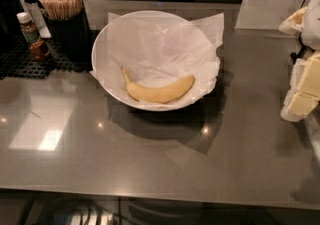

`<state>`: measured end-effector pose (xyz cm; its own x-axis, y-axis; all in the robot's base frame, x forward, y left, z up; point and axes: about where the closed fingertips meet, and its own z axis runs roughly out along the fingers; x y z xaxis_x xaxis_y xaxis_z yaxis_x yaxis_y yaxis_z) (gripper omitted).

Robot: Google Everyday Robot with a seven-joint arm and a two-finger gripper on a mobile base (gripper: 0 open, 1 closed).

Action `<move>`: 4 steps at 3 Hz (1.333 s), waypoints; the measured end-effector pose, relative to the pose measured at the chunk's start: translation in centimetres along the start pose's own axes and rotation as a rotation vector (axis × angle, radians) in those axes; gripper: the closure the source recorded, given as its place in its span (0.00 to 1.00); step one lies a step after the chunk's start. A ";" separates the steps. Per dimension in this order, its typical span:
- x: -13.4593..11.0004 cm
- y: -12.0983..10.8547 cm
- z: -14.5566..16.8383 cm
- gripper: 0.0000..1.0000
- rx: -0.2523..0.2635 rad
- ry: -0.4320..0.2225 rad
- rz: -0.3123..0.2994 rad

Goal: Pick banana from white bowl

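The banana [159, 91] is yellow and curved and lies in the front part of the white bowl [100, 44], with its brownish stem pointing up and to the left. The bowl is wide, lined with crinkled white paper, and stands at the back middle of the grey counter. My gripper [301, 91] is at the right edge of the view, well to the right of the bowl and apart from it, above the counter. It holds nothing that I can see.
A black holder of wooden stir sticks [61, 5] stands just left of the bowl on a black mesh mat [25, 64], with a small brown bottle [29, 28] beside it. The grey counter [150, 159] runs to a front edge near the bottom.
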<state>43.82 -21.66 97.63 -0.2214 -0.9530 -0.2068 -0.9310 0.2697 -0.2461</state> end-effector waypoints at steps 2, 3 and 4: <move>-1.3 -0.5 -0.2 0.00 -0.014 -0.016 -0.026; -4.7 -1.9 0.4 0.00 -0.097 -0.095 -0.102; -9.6 -2.9 -0.1 0.00 -0.151 -0.245 -0.231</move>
<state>48.56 -13.32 100.42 0.0584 -0.9199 -0.3879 -0.9848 0.0106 -0.1735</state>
